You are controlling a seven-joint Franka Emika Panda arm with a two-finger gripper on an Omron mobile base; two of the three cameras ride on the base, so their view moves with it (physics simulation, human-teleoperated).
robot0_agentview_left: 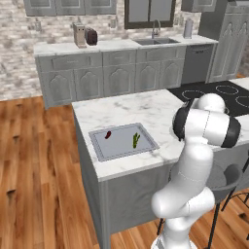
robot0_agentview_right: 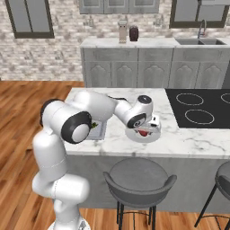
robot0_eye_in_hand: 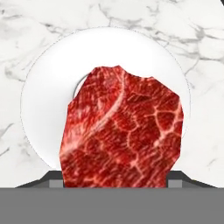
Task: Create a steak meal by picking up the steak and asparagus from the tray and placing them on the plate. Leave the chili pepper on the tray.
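Marbled red steak [robot0_eye_in_hand: 122, 131], flat and jagged, pinched in claw [robot0_agentview_right: 148, 129] above round white plate [robot0_eye_in_hand: 43, 87].

The steak [robot0_eye_in_hand: 122, 131] is showing bright red with pale marbled veins. The plate [robot0_eye_in_hand: 48, 92] is showing plain white. The tray [robot0_agentview_left: 121, 143] is showing flat grey, the asparagus [robot0_agentview_left: 135, 140] green, the chili pepper [robot0_agentview_left: 108, 134] dark red. The table [robot0_agentview_left: 131, 109] is showing white marble with grey veining.
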